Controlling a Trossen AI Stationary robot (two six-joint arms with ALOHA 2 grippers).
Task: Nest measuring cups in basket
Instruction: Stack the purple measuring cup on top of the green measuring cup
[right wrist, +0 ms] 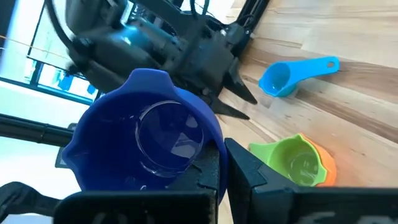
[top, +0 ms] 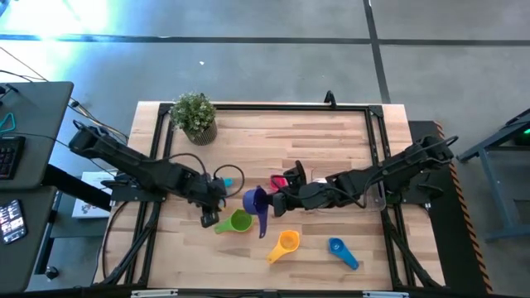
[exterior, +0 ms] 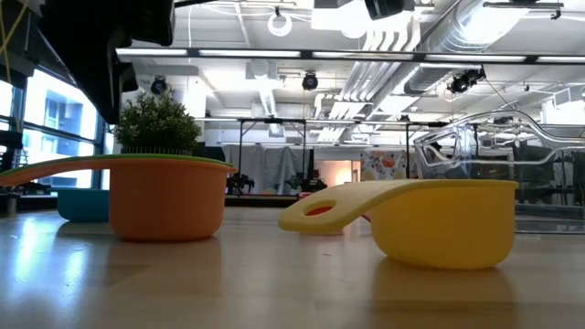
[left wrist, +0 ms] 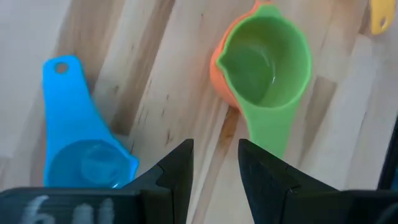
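Note:
My right gripper [top: 273, 203] [right wrist: 222, 171] is shut on the purple cup [top: 254, 201] [right wrist: 146, 140] above the table's middle. My left gripper [top: 209, 213] [left wrist: 215, 168] is open and hovers over bare wood between the teal cup [left wrist: 81, 146] [top: 228, 178] and the green cup [left wrist: 264, 62] [top: 237, 221]. The green cup sits nested in a salmon-orange cup [exterior: 169, 201]. A yellow-orange cup [top: 286, 242] [exterior: 443, 224] and a blue cup [top: 341, 252] rest on the table nearer the front edge. The magenta cup [top: 280, 180] lies by the right gripper. The clear basket [exterior: 475, 151] shows in the low view. My right gripper holds the purple cup by the side of its bowl [right wrist: 210, 149]. One finger [right wrist: 249, 171] shows outside the wall, and the other shows inside the bowl. The cup is lifted clear of the table and tipped, its mouth facing the wrist camera, its handle [top: 263, 227] pointing toward the near edge.
A potted green plant [top: 195, 116] [exterior: 157, 123] stands at the far left of the table. A black frame [top: 265, 106] runs along the table's edges. Bare wood lies at the far middle and the near left.

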